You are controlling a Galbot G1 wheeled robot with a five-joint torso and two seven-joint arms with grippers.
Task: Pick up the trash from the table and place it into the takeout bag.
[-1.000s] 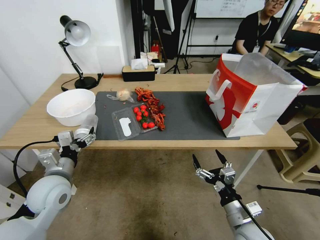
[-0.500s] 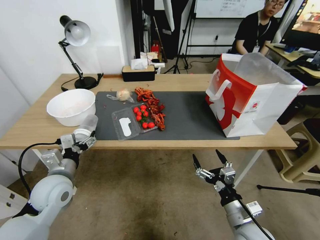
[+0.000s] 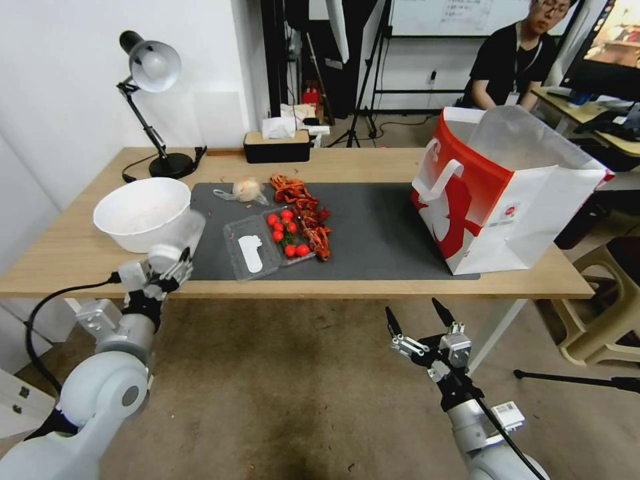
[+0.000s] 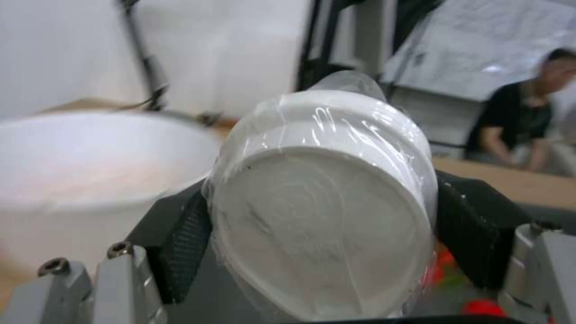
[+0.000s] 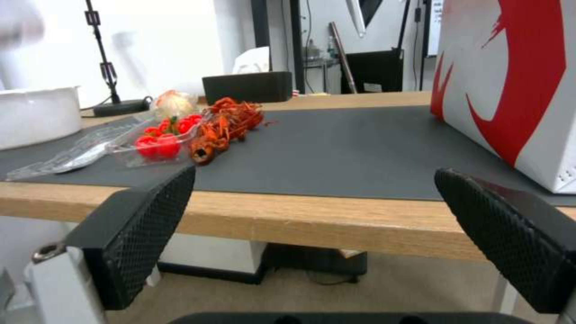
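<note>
The desk (image 3: 373, 163) is carrying the takeout bag (image 3: 507, 193), standing open well off to the right of the left end effector (image 3: 167, 263) and beyond the right end effector (image 3: 421, 319). A white bowl (image 3: 142, 213) is sitting just beyond the left end effector. The left end effector is gripping a clear white-lidded cup (image 4: 324, 202), tilted, at the desk's near edge. The right end effector is hanging released below the desk edge, its fingers (image 5: 144, 225) spread apart.

A red-and-white takeout bag (image 3: 497, 193), red cherry tomatoes (image 3: 285, 233) and a white bowl (image 3: 142, 213) sit on a light-wood counter (image 3: 373, 163) with a dark grey mat (image 3: 380, 233).
</note>
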